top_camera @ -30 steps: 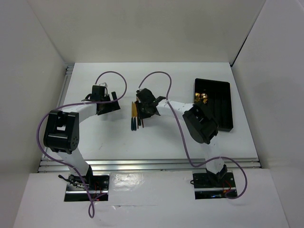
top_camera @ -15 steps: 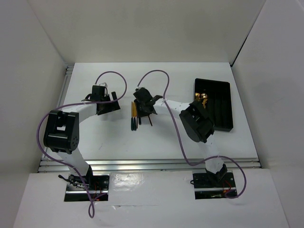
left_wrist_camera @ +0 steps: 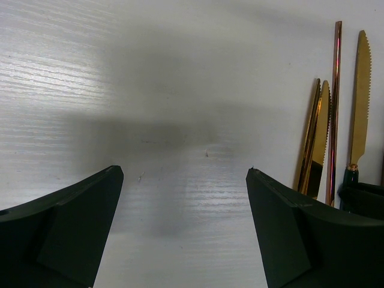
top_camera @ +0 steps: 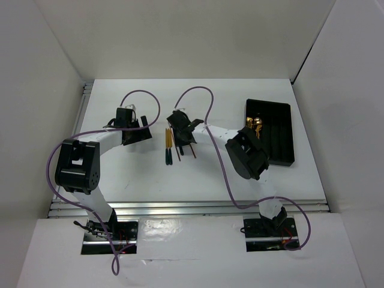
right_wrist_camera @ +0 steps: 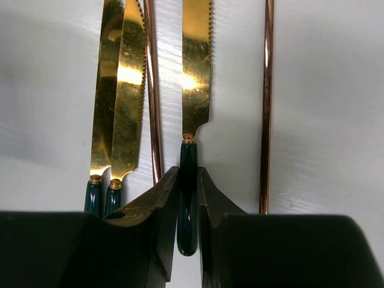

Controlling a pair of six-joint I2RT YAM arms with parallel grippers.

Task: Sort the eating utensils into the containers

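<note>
Shifted a little leftward since a second ago, the right gripper now clamps the partly hidden dark green handle of a gold serrated knife on the white table, well apart from the black divided tray, while the left gripper gapes wide, empty.

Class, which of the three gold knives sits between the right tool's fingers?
The single knife right of the overlapping pair, held by its green handle.

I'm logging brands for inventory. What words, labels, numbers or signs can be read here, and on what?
None can be read. The knife in the right gripper has a bare gold blade; the black tray and the table show no markings in any view.
</note>
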